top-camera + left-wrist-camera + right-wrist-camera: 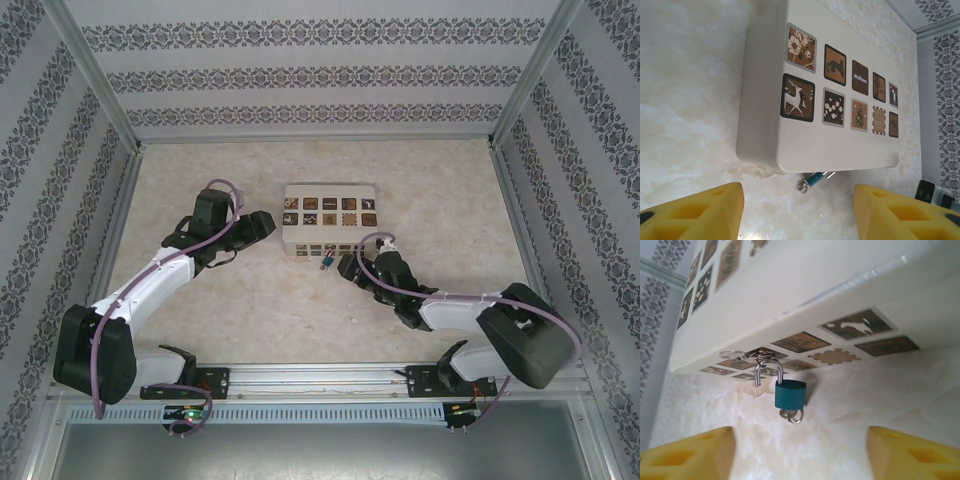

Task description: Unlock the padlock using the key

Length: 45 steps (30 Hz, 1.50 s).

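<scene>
The padlock (790, 394) has a blue body and hangs from a metal loop on the front of the white box (815, 280). One leg of its silver shackle (757, 374) stands free of the body. The key (788, 414) sits in the padlock's underside with a small ring on it. My right gripper (800, 457) is open just in front of the padlock, touching nothing. My left gripper (797, 212) is open too, near the box's left end, with the padlock (815, 179) ahead of it. From above, the padlock (326, 263) lies between the left gripper (270, 226) and the right gripper (346, 266).
The white box (328, 215) with brown patterned squares stands mid-table. Patterned walls with metal posts (100, 80) close in the table on three sides. Pale marbled tabletop (250, 310) lies open in front of the box.
</scene>
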{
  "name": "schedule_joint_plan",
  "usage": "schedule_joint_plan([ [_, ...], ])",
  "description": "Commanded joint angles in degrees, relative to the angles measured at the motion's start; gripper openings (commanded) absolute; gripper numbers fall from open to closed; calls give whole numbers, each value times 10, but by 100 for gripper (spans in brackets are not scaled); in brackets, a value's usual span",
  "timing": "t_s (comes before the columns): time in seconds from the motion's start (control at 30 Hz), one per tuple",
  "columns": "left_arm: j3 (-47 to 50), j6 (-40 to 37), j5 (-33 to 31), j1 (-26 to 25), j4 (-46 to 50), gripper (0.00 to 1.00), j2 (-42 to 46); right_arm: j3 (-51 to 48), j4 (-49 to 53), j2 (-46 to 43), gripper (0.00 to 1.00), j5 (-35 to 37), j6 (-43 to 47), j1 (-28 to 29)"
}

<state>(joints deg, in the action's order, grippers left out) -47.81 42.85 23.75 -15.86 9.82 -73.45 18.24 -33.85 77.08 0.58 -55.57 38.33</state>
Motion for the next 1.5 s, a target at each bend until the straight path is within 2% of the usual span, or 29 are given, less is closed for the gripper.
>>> schedule_joint_plan([
  [0.0, -7, -23, 6, 12, -21, 61, 5, 11, 36, -28, 86, 18, 29, -7],
  [0.07, -13, -31, 8, 17, -22, 63, 3, 28, 45, -43, 98, 22, 37, -9],
  [0.1, -16, -36, 8, 18, -22, 64, 1, 30, 51, -51, 99, 23, 39, -9],
  [0.3, -39, -65, 15, 28, -23, 67, -18, 35, 79, -89, 98, 28, 50, -16],
  [0.47, -78, -99, 47, 33, -20, 69, -59, 32, 101, -116, 98, 33, 53, -19],
  [0.8, -194, -160, 127, 33, 61, 69, -203, 21, 147, -155, 98, 31, 50, -26],
  [1.1, -247, -166, 164, 33, 62, 69, -287, -7, 124, -136, 98, -2, 22, -32],
  [1.47, -287, -186, 147, 33, 97, 68, -355, 29, 67, -58, 99, -28, 26, -33],
])
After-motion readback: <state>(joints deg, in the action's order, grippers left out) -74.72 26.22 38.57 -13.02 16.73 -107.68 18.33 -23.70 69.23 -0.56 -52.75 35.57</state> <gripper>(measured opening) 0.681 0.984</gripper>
